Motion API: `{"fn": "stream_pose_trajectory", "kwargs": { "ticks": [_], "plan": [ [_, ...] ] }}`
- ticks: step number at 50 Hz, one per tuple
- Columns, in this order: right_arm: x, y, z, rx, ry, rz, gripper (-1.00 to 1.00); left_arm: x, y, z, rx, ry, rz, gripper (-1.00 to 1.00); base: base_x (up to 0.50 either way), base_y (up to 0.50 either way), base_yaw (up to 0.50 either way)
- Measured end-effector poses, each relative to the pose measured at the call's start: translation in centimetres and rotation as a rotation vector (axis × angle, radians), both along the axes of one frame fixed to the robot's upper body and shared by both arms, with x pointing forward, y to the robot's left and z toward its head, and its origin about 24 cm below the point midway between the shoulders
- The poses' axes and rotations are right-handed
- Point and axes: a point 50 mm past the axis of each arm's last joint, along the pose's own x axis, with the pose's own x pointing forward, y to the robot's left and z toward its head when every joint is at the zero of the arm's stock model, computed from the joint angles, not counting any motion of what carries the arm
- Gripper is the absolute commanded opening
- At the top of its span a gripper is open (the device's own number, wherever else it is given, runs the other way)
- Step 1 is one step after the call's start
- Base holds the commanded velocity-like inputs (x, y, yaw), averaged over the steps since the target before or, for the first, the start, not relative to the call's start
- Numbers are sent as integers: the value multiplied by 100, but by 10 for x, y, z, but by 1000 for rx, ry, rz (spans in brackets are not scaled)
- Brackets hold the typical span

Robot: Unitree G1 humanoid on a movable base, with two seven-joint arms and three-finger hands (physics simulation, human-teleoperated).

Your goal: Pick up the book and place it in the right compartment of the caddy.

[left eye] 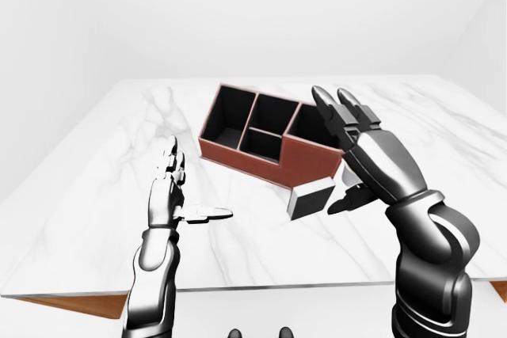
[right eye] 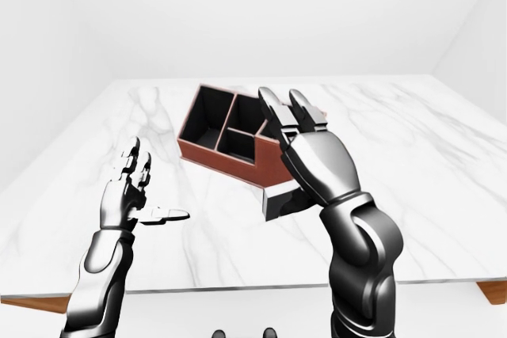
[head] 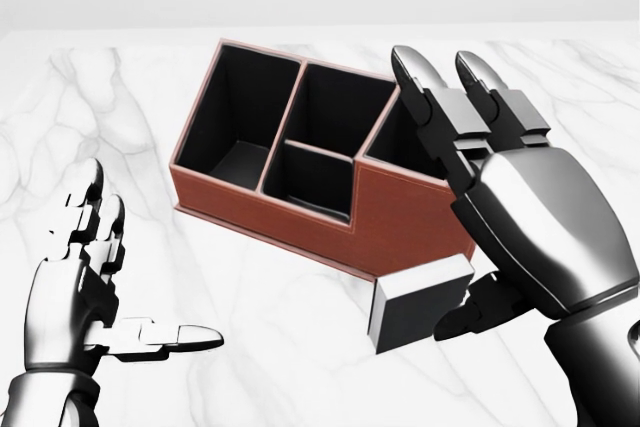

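A red-brown caddy (head: 300,217) with black compartments stands on the white marble table (left eye: 87,172). Its right compartment (head: 405,142) is partly hidden behind my right hand's fingers. A dark book with a white page edge (head: 420,302) sits tilted just below the caddy's lower right corner. My right hand (head: 450,197) is open, fingers straight up over the right compartment, and its thumb (head: 470,312) touches the book's right end. I cannot tell whether the book rests on the table. My left hand (head: 150,262) is open and empty at lower left, well apart from the caddy.
The table's near edge (left eye: 261,289) runs along the bottom of the left-eye view, with a wooden underside (left eye: 71,304) showing at its corner. White walls surround the table.
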Motion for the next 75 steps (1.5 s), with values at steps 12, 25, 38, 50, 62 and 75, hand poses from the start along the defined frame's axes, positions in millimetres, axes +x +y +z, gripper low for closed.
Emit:
{"fn": "stream_pose_trajectory", "kwargs": {
  "ticks": [12, 25, 38, 50, 62, 75],
  "plan": [
    [-2, 1, -2, 0, 6, -4, 100, -1, 0, 0, 2, 0, 3, 100, 20, 0, 0],
    [-4, 2, -6, 3, 19, -5, 100, 0, 1, -1, 0, 4, 7, 100, 7, 0, 0],
    [-11, 8, -2, -6, -9, 3, 100, 1, 2, -2, -1, 10, 8, 100, 0, 0, 0],
    [-12, 16, -10, -31, 18, -10, 94, 1, 2, -5, -4, 21, 8, 100, 0, 0, 0],
    [-9, 26, -28, -57, 109, -15, 44, 2, 5, -8, -8, 28, 14, 100, 0, 0, 0],
    [-10, 35, -40, -83, 157, 3, 23, 3, 7, -11, -13, 33, 20, 100, 0, 0, 0]
  ]
}}
